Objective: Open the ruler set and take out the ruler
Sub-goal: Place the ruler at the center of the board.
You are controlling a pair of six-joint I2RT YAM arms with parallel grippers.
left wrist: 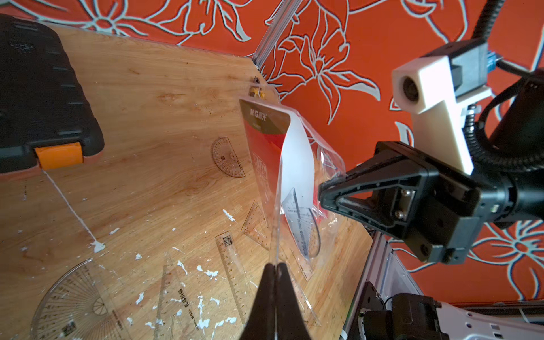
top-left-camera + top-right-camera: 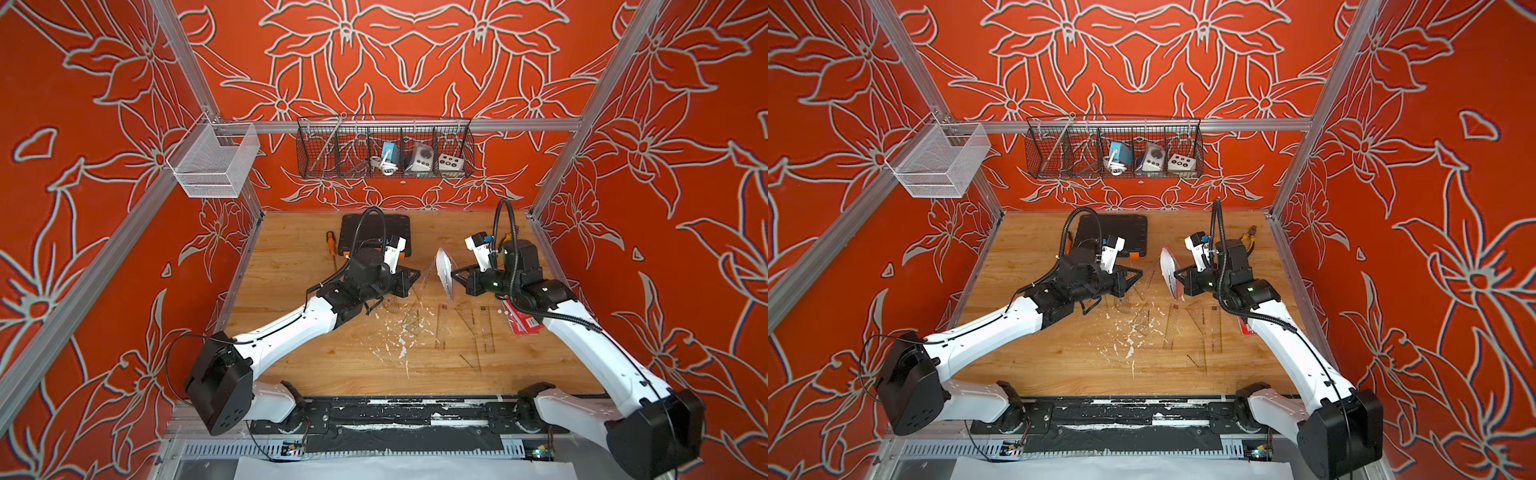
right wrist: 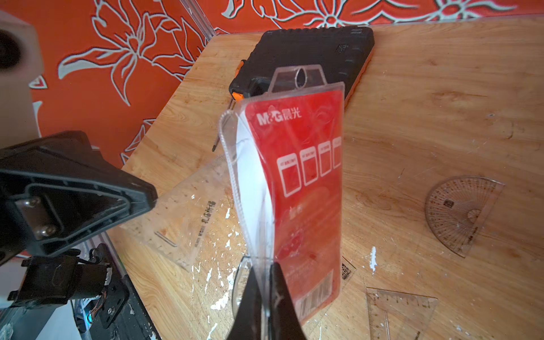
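On the far left of the wooden tabletop (image 2: 291, 353) lies an orange-handled screwdriver (image 2: 331, 243), just beside a black plastic tool case with orange latches (image 2: 376, 230). The left gripper (image 3: 150, 200) is raised off the table, its jaws pressed together on one corner of a clear plastic triangular ruler (image 3: 182, 215). The ruler's far edge reaches the side of the ruler set (image 3: 306, 182), a clear plastic pouch with a red printed card. Whether that edge is inside the pouch cannot be told. The pouch stands on edge in the air above the table centre, with a clear protractor visible inside it. The right gripper (image 1: 321, 192) pinches the pouch's edge. On the paint-flecked wood below lie a clear straight ruler (image 1: 235, 270) and a clear half-round protractor (image 3: 463, 212). A red package (image 2: 521, 326) lies under the right arm.
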